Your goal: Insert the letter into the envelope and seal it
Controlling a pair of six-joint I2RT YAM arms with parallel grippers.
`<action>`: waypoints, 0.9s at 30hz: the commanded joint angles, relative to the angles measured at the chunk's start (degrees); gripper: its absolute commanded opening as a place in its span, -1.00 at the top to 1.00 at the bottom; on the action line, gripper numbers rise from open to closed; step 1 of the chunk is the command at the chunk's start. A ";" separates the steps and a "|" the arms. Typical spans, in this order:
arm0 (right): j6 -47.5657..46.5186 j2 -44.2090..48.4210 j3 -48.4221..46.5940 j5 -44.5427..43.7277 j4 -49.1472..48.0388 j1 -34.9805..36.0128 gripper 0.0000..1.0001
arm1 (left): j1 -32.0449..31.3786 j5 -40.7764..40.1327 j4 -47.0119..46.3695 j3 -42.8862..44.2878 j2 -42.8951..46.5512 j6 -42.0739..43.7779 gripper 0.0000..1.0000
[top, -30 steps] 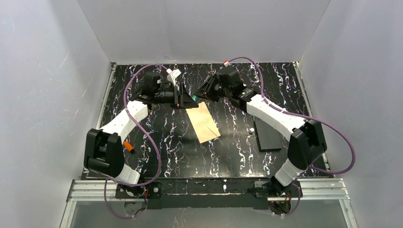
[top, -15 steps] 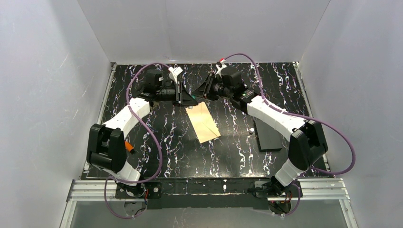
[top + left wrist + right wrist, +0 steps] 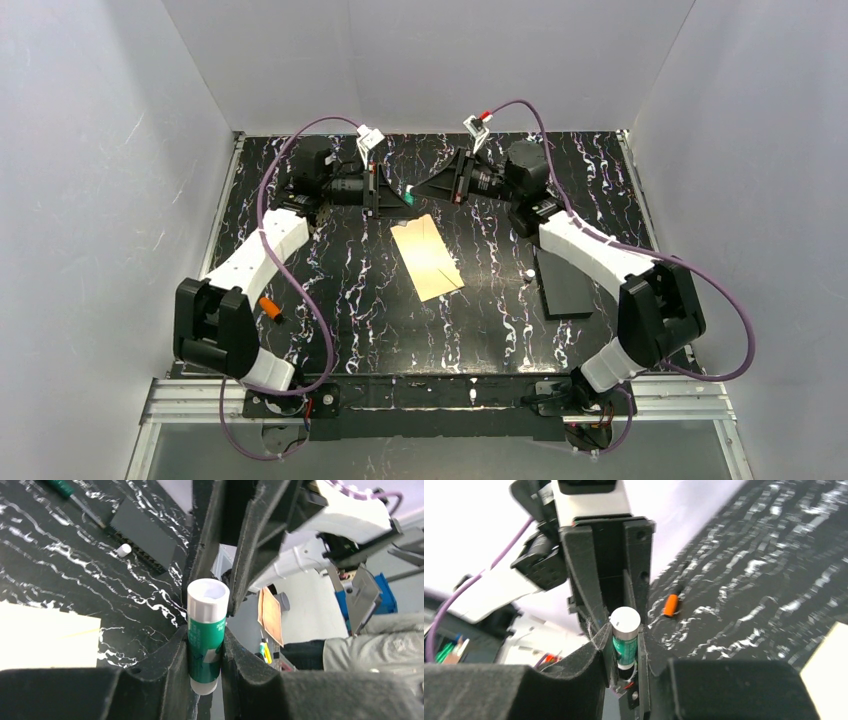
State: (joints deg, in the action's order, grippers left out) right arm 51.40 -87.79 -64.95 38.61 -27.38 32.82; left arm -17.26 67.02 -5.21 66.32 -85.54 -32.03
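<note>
A green glue stick (image 3: pixel 410 191) with a white cap hangs in the air between my two grippers, behind the paper. My left gripper (image 3: pixel 402 198) is shut on its green body (image 3: pixel 206 635). My right gripper (image 3: pixel 420 190) closes round the white cap end (image 3: pixel 625 622) from the opposite side. The envelope (image 3: pixel 428 257) lies flat mid-table, paler at its top and tan with crease lines below. Its pale corner shows in the left wrist view (image 3: pixel 45 637). I cannot make out the letter as a separate sheet.
A black flat pad (image 3: pixel 563 283) lies to the right of the envelope, with a small white cap (image 3: pixel 527 273) beside it. An orange object (image 3: pixel 268 307) lies at the left by my left arm. A green-handled tool (image 3: pixel 75 500) lies near the pad.
Both grippers have moved up and back from the envelope's top edge with the glue stick between them. The right gripper has turned and now points level at the left gripper.
</note>
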 commanded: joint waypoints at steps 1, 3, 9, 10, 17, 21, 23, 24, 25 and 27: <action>12.91 -0.09 -2.21 21.41 -32.74 -0.21 0.97 | 0.56 4.86 1.37 1.25 2.25 1.87 1.00; 13.38 -1.03 -3.73 23.61 -31.30 -0.25 0.97 | 0.59 4.32 1.35 1.43 2.78 1.87 1.00; -8.16 2.15 -11.48 -10.75 15.84 1.33 -0.50 | 0.64 -7.07 1.98 1.48 2.17 1.03 1.00; -5.94 2.71 -10.57 -17.46 16.50 1.82 -0.56 | 0.60 -8.92 2.04 1.56 1.97 1.20 1.00; -0.54 1.68 -15.45 -40.23 31.50 8.63 -0.41 | 0.40 -18.84 3.80 1.91 3.31 8.96 1.00; 1.42 -0.31 -16.93 -42.06 31.12 9.72 -0.13 | 0.40 -18.32 7.81 3.39 2.93 13.41 1.00; 1.34 -1.21 -18.04 -42.83 30.52 10.41 -0.08 | 0.41 -18.15 8.80 3.33 3.20 14.75 1.00; 1.34 -1.70 -18.74 -42.97 30.69 10.64 -0.08 | 0.42 -17.93 9.05 3.25 3.41 15.09 1.00; 1.47 -2.40 -19.46 -42.93 31.01 10.76 -0.08 | 0.41 -17.56 9.08 3.16 3.53 15.37 1.00; 1.57 -3.99 -21.42 -42.58 32.52 10.89 -0.06 | 0.38 -17.22 8.91 3.19 3.69 15.42 1.00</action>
State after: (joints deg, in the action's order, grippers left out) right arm 52.51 -89.82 -81.06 -0.62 3.44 43.24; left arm -16.95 49.12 2.13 67.53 -84.27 -19.86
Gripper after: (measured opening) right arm 0.542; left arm 0.218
